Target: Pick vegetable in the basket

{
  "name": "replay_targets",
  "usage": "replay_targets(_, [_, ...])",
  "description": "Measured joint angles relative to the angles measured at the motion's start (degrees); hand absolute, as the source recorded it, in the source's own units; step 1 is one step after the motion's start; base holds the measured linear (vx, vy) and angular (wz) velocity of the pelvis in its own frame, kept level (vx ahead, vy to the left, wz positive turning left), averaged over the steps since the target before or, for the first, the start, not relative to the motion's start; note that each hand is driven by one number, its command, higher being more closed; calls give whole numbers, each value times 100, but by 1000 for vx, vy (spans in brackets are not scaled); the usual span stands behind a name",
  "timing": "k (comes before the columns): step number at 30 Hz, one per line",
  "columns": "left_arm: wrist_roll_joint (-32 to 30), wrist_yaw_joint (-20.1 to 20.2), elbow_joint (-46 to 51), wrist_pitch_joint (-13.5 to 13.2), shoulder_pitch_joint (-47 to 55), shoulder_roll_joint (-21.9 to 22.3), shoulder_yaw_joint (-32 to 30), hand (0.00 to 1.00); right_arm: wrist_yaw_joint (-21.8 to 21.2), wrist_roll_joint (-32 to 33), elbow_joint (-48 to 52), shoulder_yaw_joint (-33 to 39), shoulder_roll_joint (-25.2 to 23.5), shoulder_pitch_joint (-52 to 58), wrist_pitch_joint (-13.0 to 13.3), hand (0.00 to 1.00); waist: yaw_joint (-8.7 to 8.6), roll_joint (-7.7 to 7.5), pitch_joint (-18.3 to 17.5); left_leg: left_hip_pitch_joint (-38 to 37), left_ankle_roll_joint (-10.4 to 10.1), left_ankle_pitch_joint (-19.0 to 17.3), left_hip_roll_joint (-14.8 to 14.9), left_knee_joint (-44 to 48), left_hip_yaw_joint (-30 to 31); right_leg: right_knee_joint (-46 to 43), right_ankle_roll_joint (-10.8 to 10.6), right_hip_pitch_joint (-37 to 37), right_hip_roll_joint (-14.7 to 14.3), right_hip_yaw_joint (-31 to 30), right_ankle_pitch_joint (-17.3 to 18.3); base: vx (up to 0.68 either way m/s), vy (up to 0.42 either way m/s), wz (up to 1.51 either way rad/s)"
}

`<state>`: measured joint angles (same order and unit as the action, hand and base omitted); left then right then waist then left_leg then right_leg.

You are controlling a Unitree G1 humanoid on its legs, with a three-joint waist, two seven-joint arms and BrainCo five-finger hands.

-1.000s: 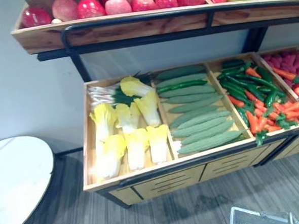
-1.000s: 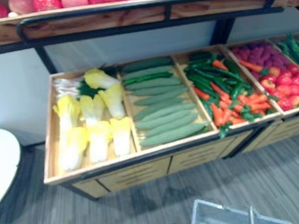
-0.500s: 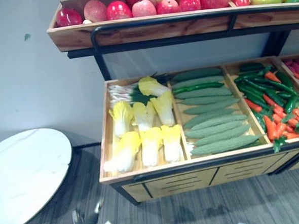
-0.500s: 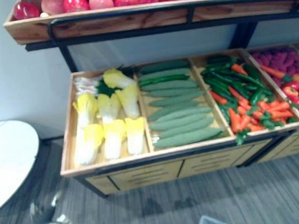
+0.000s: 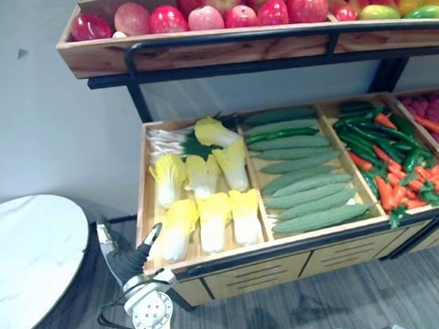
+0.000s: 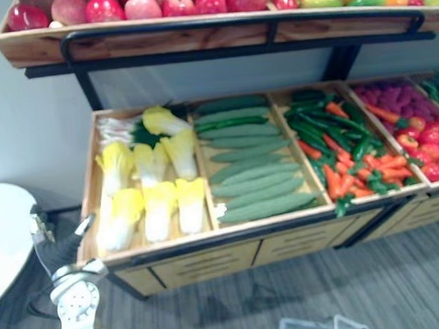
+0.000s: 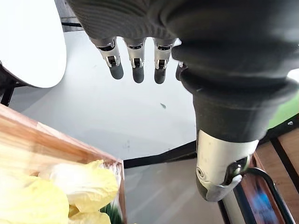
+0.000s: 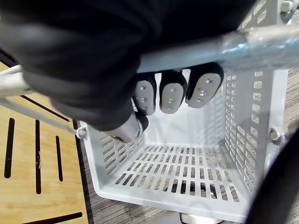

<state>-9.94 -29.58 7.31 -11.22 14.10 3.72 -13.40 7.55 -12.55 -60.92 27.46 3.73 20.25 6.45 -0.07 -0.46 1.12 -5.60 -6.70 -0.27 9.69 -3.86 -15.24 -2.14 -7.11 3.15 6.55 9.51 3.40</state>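
Observation:
Pale yellow cabbages (image 5: 207,199) lie in the left compartment of the wooden display crate (image 5: 232,255), with long green cucumbers (image 5: 302,176) in the middle one and carrots with green peppers (image 5: 398,161) to the right. My left hand (image 5: 128,258) is raised at the crate's front left corner, open and holding nothing. Its straight fingers (image 7: 136,65) are beside the cabbages (image 7: 81,186). My right hand (image 8: 172,93) is curled round the grey handle (image 8: 261,39) of an empty white slotted basket (image 8: 187,179), whose rim (image 6: 319,326) shows low on the floor.
An upper wooden shelf (image 5: 197,50) of apples (image 5: 233,14) overhangs the crate, edged by a black metal rail (image 5: 234,38). A round white table (image 5: 24,258) stands to the left. A further compartment (image 6: 418,122) holds red produce. Grey floor (image 5: 347,298) lies in front.
The camera view has shifted. My left hand has risen from the bottom edge up to the crate's front left corner.

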Motion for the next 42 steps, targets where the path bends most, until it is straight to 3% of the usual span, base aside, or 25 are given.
replay_targets(10, [-20, -391, -1117, 339, -558, -44, -503, 0, 6, -114, 214, -377, 73, -37, -18, 100, -132, 66, -83, -158, -13, 12, 89, -123, -297, 229, 31, 18, -123, -220, -133, 19, -10, -15])
replay_targets(22, [-24, -421, -2040, 639, -855, -257, -717, 0, 7, -328, 230, -565, 91, -123, -20, 100, -128, 44, -64, -56, -18, 30, 32, -146, -168, 352, 29, -3, -112, -110, -173, -2, 0, 3])
replay_targets(34, [-152, -431, -2820, 805, -1180, -506, -731, 0, 5, -336, 151, -633, 106, -454, -27, 100, -129, -43, 191, 36, -15, 35, -26, -152, -11, 397, 29, -15, -112, -26, -173, 12, -1, 5])
replay_targets(42, [-269, -374, -3134, 905, -1200, -649, -714, 0, -38, -351, 145, -776, 270, -543, -20, 100, -135, -18, 258, 31, -14, 34, -41, -152, -22, 392, 31, -22, -100, -55, -174, 0, 0, 0])
